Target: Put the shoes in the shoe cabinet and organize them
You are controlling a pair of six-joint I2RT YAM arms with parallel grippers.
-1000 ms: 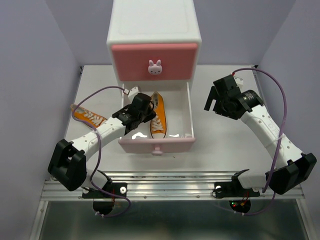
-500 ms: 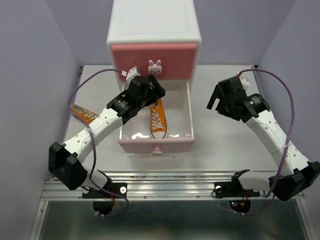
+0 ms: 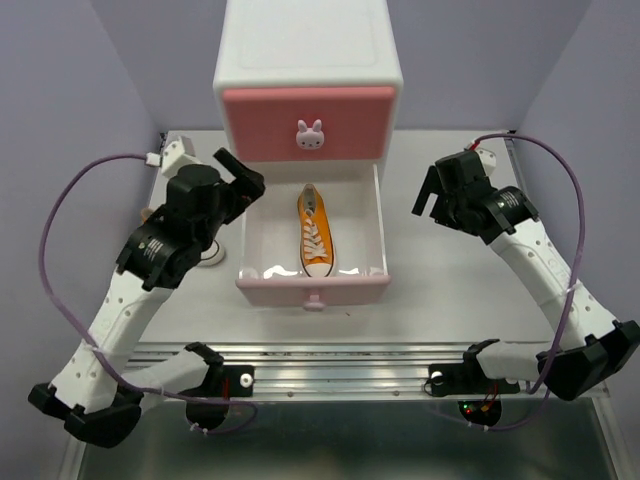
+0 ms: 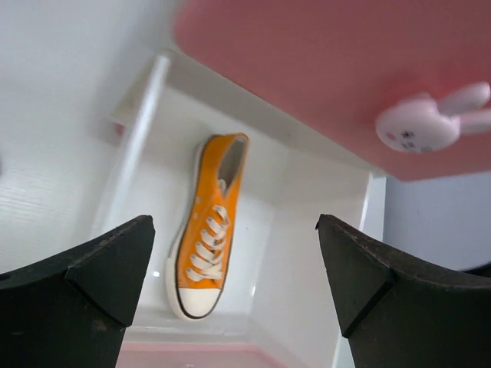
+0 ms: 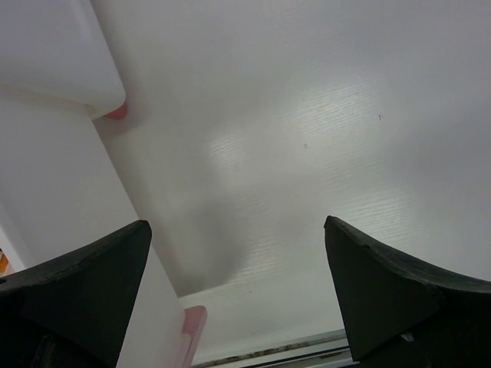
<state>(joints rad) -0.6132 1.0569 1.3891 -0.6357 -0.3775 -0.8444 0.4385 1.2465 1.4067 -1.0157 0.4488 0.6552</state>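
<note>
Left arm has swung out of the lower drawer [image 3: 379, 222] to its left. The left gripper [image 3: 240, 180] hangs empty beside the drawer wall, jaws spread wide. Orange sneaker [image 3: 313, 232] stays behind. In the wrist view it sits between the jaws and well below them, flat on the drawer floor, toe toward the pale pink front. Judged a deliberate release: it lies lengthwise mid-drawer, with bare floor either side for a mate. The drawer is pulled out, and only this one shoe shows in it. Upper drawer [image 3: 305, 108] is closed, bunny knob [image 3: 311, 133] facing out. Right gripper [image 3: 428, 195] has its jaws wide too, holding nothing, with bare table between them and the shoe cabinet [image 3: 305, 40] off to their left. Remaining shoe is partly visible on the table, left of the drawer.
</note>
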